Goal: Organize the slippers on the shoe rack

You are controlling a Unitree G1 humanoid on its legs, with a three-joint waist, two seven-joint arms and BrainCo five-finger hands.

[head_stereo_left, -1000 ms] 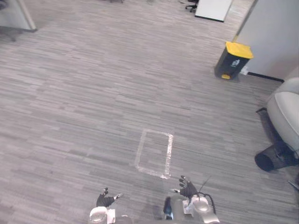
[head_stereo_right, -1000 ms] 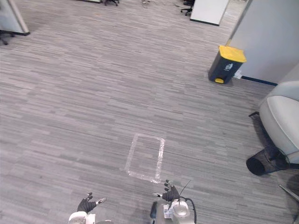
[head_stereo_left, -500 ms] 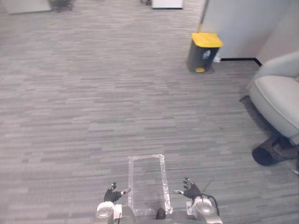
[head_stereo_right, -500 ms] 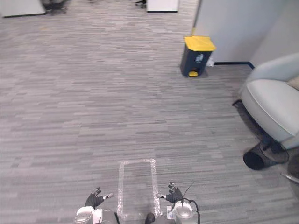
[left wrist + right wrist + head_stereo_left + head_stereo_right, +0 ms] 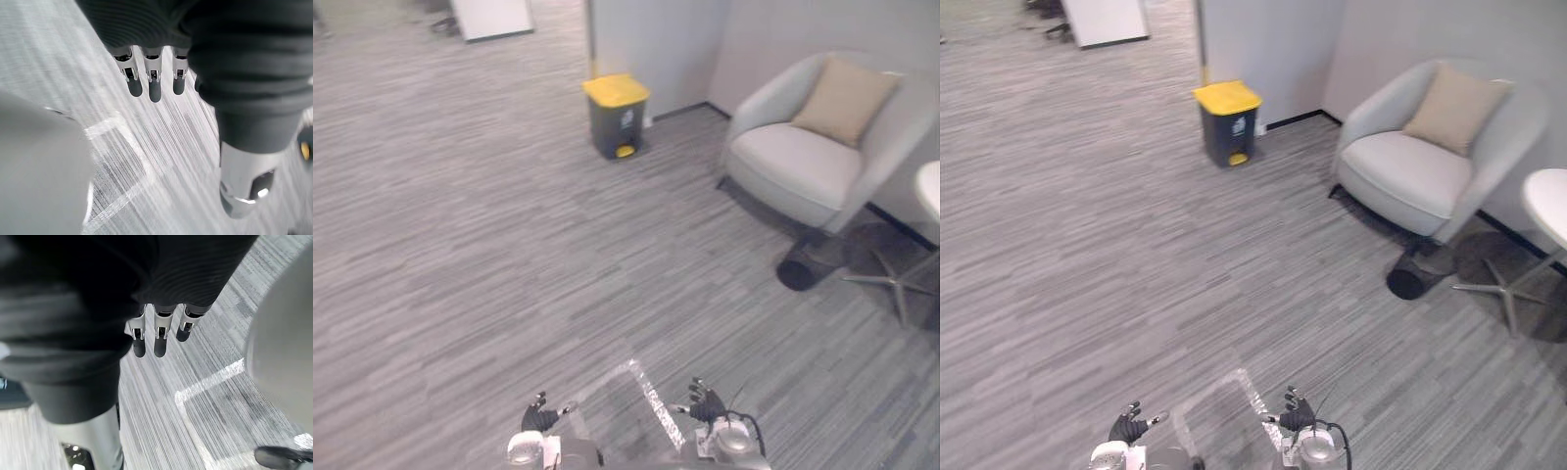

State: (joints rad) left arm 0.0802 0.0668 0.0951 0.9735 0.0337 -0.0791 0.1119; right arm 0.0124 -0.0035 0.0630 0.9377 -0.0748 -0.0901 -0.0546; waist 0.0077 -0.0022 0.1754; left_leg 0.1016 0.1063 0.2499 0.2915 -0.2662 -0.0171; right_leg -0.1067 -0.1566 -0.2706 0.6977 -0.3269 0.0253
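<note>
My left hand (image 5: 539,418) hangs low at the bottom of the eye views, open, fingers (image 5: 153,88) straight and holding nothing. My right hand (image 5: 707,404) hangs beside it at the lower right, also open, its fingers (image 5: 159,340) straight over bare grey carpet. A rectangle of pale tape (image 5: 649,399) lies on the floor between the two hands.
A dark bin with a yellow lid (image 5: 615,115) stands by the wall ahead. A grey armchair with a tan cushion (image 5: 818,137) is at the right, a small black basket (image 5: 798,271) lying before it, and a white round table (image 5: 1549,201) on a star base further right.
The camera has swung to the right: the bin has shifted left in view, and the armchair and table have come into sight. Both hands stay low and open.
</note>
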